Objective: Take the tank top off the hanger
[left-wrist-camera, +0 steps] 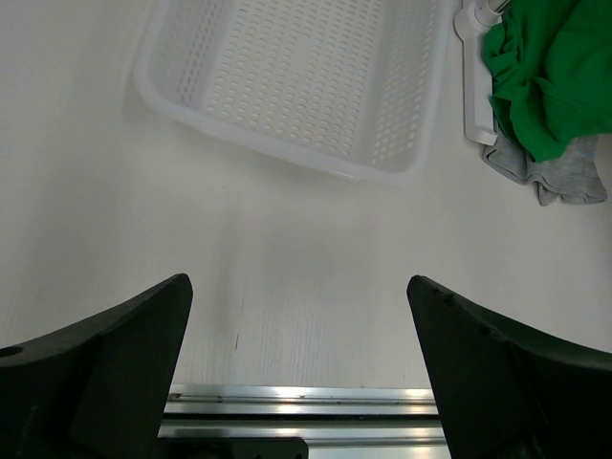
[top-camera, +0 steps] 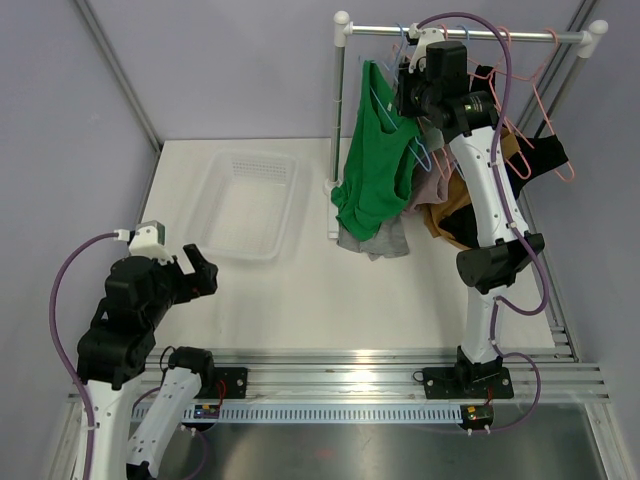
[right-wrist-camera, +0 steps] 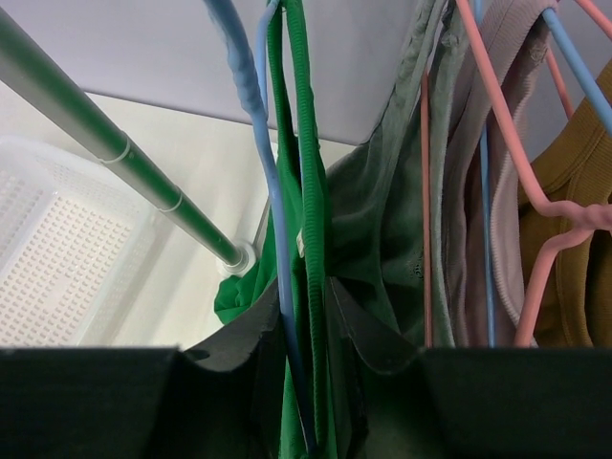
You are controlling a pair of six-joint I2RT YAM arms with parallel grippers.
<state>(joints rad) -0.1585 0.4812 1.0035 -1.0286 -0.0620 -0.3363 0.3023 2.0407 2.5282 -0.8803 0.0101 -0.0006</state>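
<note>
The green tank top (top-camera: 375, 170) hangs on a light blue hanger (right-wrist-camera: 277, 210) at the left end of the clothes rack rod (top-camera: 470, 33). Its lower part is bunched near the rack's left post. My right gripper (top-camera: 408, 85) is high up at the rack. In the right wrist view its jaws (right-wrist-camera: 301, 296) are part open around the tank top's green strap (right-wrist-camera: 311, 191), with the blue hanger wire also between them. My left gripper (top-camera: 197, 268) is open and empty well above the table's front left (left-wrist-camera: 298, 296).
A white perforated basket (top-camera: 243, 256) sits on the table left of the rack, also in the left wrist view (left-wrist-camera: 287, 158). Grey (top-camera: 375, 240), mustard (top-camera: 445, 215) and black (top-camera: 535, 150) garments hang on pink and blue hangers to the right of the green one.
</note>
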